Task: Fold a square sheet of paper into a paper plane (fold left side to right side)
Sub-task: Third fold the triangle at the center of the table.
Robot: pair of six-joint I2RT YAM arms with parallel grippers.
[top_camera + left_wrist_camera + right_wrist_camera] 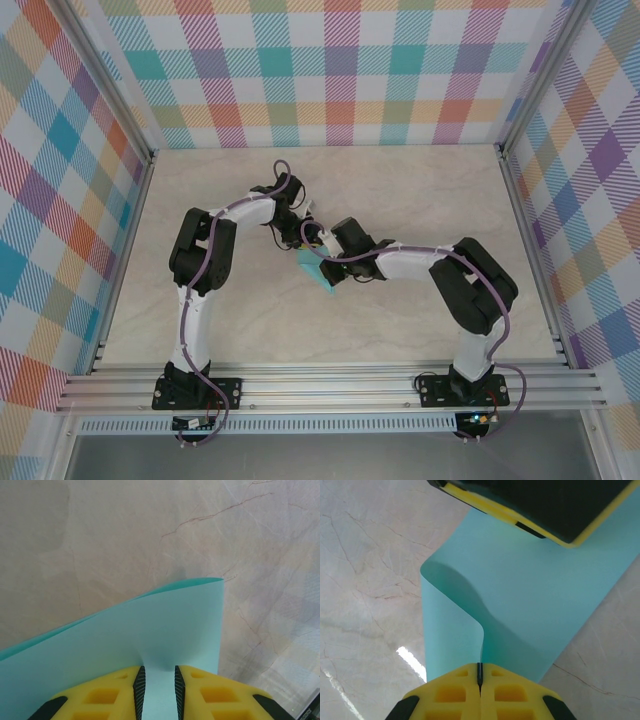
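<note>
Nearest the lens in the left wrist view, the yellow fingers [100, 697] of the left tool [159, 672] are seen a little apart, black pads facing across a narrow gap. The square sheet of paper [165, 625] runs into that gap and puckers there; whether the pads touch it cannot be told. From the fingers the sheet rises away in a smooth arch, its far edge curved above the marbled table [100, 540].

In the right wrist view, the right tool [480, 672] is pressed together on an edge of the sheet [535, 605], and a thin line of paper is caught between its pads. Here the sheet is shown bent into a rounded loop at the left. Its long axis slants from lower left to upper right, and its far end is covered by the left tool's black and yellow underside.

The top view alone gives the layout. The left arm [205, 250] and right arm [440, 265] are brought together near the middle of the table [420, 190]. Only a small turquoise piece of the sheet [313, 270] is visible just under the two wrists, tilted from upper left to lower right.
</note>
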